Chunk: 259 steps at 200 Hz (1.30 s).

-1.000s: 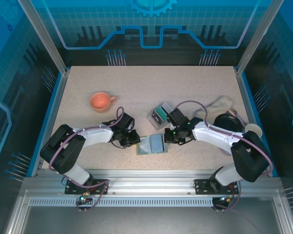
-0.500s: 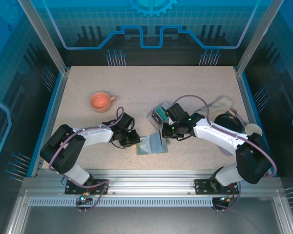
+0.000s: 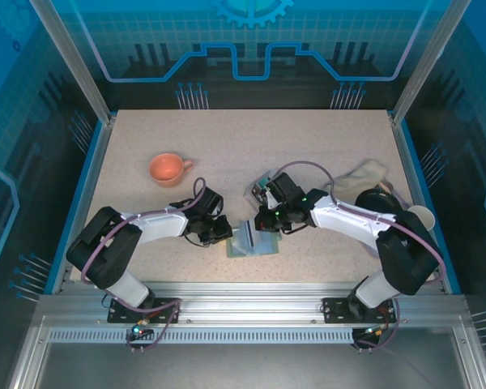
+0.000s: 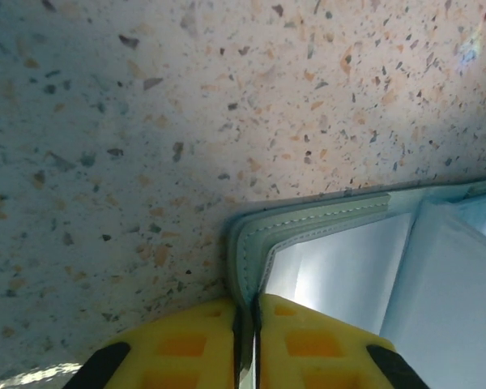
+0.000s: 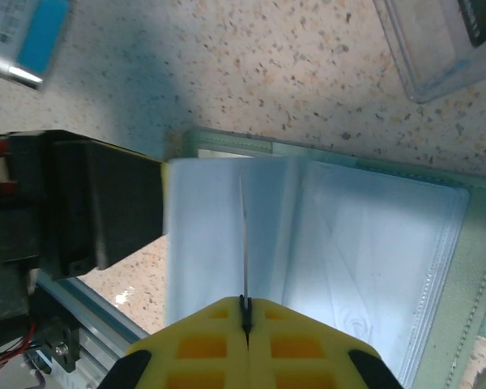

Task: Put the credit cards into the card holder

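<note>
At the open holder's [image 4: 324, 215] left edge, my left gripper [image 4: 245, 340] is pinched tight on the green cover, pinning it flat. Over its middle fold, my right gripper [image 5: 245, 324] nips a thin sheet [image 5: 243, 235] edge-on; card or sleeve page, I cannot tell. Beyond the holder, cards [image 5: 479, 20] sit in a clear box [image 5: 421, 73]. I judge them light, stiff and slick: grip a short edge.

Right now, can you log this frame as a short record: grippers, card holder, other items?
card holder: open on the table, clear sleeves up
left gripper: shut on the card holder's left edge
right gripper: shut on a thin sheet over it, edge-on; card or sleeve unclear
clear box: behind the holder
orange cup: far left, apart
</note>
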Each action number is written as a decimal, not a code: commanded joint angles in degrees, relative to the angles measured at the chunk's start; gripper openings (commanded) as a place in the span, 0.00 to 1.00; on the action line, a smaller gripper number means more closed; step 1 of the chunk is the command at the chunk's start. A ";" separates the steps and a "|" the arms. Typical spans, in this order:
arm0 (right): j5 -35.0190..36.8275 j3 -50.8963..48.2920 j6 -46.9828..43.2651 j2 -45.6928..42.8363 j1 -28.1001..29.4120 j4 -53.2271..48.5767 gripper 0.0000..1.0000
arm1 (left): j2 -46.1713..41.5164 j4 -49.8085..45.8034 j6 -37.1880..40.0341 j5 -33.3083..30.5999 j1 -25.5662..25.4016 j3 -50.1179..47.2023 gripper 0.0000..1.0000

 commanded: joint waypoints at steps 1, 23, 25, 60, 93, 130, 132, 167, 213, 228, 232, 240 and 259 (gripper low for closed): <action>-0.82 -1.46 1.52 0.42 -0.16 2.40 0.00 | 4.05 1.48 1.38 0.61 -1.34 -0.57 0.12; -2.91 -1.68 1.90 2.58 -0.48 3.76 0.00 | 4.22 1.58 1.43 0.62 -1.32 -0.55 0.11; -2.79 -1.76 1.94 2.68 -0.45 3.87 0.00 | 4.19 1.58 1.45 0.61 -1.37 -0.55 0.11; -1.19 -3.26 3.53 1.49 -0.87 5.62 0.00 | 3.31 1.22 1.30 0.01 -1.32 -0.50 0.11; -1.36 -6.64 3.78 0.07 -2.96 7.56 0.00 | 3.24 0.16 1.91 -0.65 -1.29 -0.15 0.14; -5.93 -9.57 5.51 2.06 -3.64 14.17 0.00 | 3.03 0.35 2.00 -0.71 -1.31 -0.76 0.14; -6.20 -9.62 5.61 2.22 -3.72 14.47 0.00 | 3.08 0.42 1.94 -0.64 -1.32 -0.75 0.14; -7.64 -10.83 7.93 6.48 -3.59 19.37 0.00 | 3.64 0.88 1.92 -0.34 -1.41 -0.65 0.12; -8.38 -12.89 9.45 10.30 -3.25 23.43 0.00 | 4.10 0.63 1.83 -0.50 -1.41 -0.90 0.11; -7.40 -13.54 9.21 9.59 -3.12 22.82 0.00 | 3.75 0.10 2.01 -0.94 -1.40 -1.05 0.13; -7.47 -13.51 9.00 9.51 -3.08 22.67 0.00 | 3.60 0.15 2.01 -1.09 -1.37 -1.15 0.13; -7.88 -13.51 8.65 9.57 -3.09 22.64 0.00 | 3.49 0.09 2.05 -1.21 -1.34 -1.23 0.13; -8.96 -13.03 8.02 9.84 -2.34 22.56 0.00 | 3.75 0.12 2.00 -1.14 -1.39 -1.06 0.13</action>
